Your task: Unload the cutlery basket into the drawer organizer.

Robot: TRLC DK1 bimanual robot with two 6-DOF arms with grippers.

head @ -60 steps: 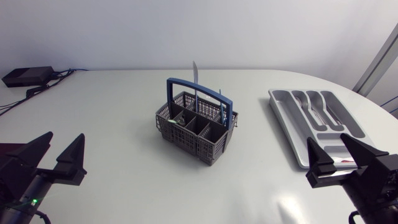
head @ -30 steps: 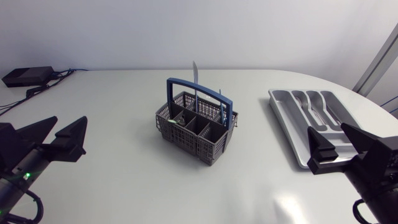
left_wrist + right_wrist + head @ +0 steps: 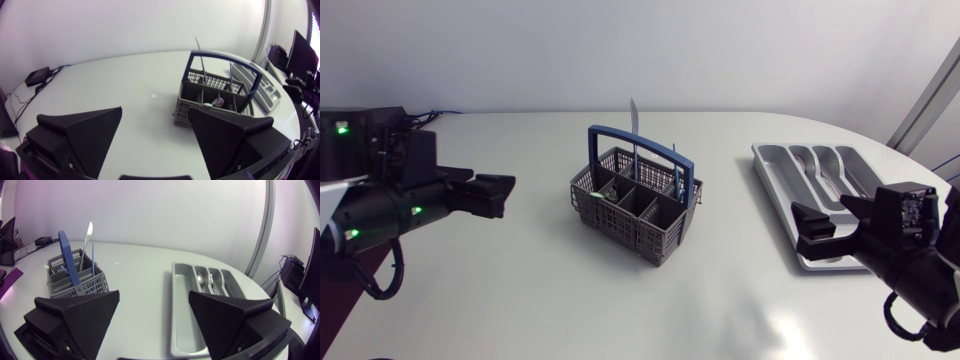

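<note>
Now the left gripper [image 3: 155, 110] gapes wide, empty, left of the basket [image 3: 635, 205]; the right gripper [image 3: 154, 293] likewise, right of it.

A small black box [image 3: 36, 76] with cables [image 3: 59, 68] sits near the white table's [image 3: 125, 105] edge.

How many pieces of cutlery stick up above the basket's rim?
2: a tall silver knife at the far side of the basket, and a thin blue piece near its right corner. Shorter pieces may lie hidden in the compartments.

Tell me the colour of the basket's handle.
The handle is blue; the head view shows it best.
</note>
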